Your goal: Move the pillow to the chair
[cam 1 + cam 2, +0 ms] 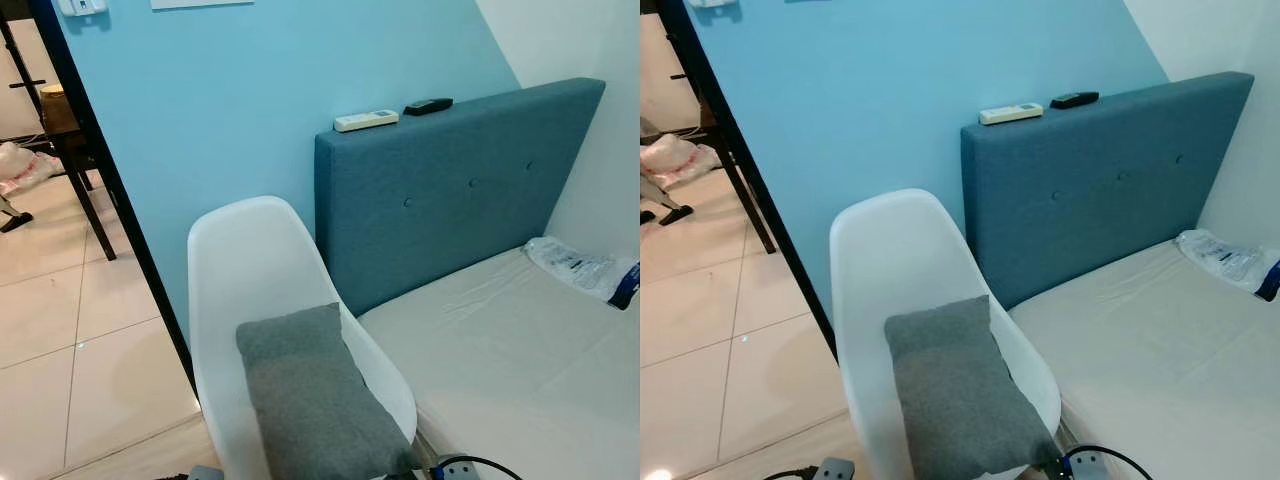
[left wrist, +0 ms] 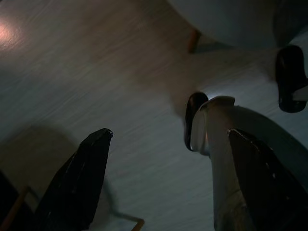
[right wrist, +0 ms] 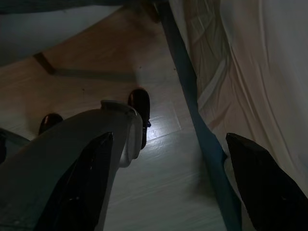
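Note:
A grey pillow lies on the seat of a white shell chair, leaning toward the backrest. The chair stands beside the bed, against the blue wall. My left gripper hangs low over the wooden floor, its two black fingers spread apart with nothing between them. My right gripper also hangs down by my leg, next to the bed's side, open and empty.
The bed with a bare mattress and teal headboard fills the right. Two remotes rest on the headboard top. A plastic bag lies on the mattress. A dark table leg stands on the tiled floor to the left.

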Available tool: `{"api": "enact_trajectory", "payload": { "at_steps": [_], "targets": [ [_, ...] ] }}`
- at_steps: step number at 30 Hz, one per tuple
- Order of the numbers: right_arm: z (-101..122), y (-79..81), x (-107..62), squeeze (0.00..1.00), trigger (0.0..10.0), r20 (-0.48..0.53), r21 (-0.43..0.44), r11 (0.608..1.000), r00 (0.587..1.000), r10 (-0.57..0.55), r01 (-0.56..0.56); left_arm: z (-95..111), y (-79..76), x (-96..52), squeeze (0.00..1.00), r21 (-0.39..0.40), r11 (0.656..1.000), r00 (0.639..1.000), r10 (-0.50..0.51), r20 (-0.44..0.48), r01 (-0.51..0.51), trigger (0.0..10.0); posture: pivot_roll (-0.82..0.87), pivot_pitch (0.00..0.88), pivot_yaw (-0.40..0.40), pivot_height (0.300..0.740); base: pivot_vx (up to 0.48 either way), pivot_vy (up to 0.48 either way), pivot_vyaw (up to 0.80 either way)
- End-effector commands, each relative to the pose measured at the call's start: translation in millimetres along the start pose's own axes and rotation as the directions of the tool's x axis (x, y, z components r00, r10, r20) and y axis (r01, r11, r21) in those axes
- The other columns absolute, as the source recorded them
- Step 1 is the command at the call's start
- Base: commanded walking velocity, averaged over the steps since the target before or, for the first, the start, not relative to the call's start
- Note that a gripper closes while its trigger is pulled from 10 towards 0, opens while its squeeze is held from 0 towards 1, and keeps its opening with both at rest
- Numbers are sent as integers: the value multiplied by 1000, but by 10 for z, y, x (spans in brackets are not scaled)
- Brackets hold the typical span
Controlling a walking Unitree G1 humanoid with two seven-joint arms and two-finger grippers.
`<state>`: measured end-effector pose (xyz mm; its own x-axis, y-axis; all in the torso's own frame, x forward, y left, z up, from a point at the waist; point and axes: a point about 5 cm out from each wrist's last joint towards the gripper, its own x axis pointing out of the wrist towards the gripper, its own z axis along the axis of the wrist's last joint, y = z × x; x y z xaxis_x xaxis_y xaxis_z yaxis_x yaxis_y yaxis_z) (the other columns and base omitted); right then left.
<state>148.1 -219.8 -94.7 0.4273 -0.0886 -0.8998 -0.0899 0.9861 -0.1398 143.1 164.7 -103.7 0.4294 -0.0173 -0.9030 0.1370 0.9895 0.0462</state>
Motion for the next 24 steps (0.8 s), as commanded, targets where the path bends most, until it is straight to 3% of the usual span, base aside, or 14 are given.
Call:
{"api": "enact_trajectory", "payload": {
  "at_steps": [1,3,9,12,16,24],
  "targets": [
    [112,87,13,0,10000,38,-31,999,999,39,-38,19,86,-4,0,-10,1000,1000,29,7,-29,10000,16,0,-43,740,0,0,0],
    [134,126,17,0,10000,43,-48,997,997,60,-58,12,101,-6,0,-27,999,1000,30,3,-30,10000,35,0,-56,740,0,0,0],
    [167,242,24,0,10000,25,-131,985,993,116,-112,-41,70,-8,0,-90,996,1000,24,-15,-25,10000,77,0,-72,740,0,-472,0],
    [198,290,25,0,10000,28,-166,976,989,146,-140,-95,64,-14,0,-64,997,999,39,-29,-41,10000,97,0,-78,740,0,-472,0],
    [188,366,27,0,10000,-12,-265,949,985,171,-168,-201,37,-29,0,-88,995,998,31,-53,-35,10000,130,0,-88,740,0,0,0],
    [144,429,23,0,10000,-28,-284,938,980,198,-197,-307,37,-48,0,-78,996,997,33,-75,-38,10000,128,0,-91,740,0,0,0]
  ]
}}
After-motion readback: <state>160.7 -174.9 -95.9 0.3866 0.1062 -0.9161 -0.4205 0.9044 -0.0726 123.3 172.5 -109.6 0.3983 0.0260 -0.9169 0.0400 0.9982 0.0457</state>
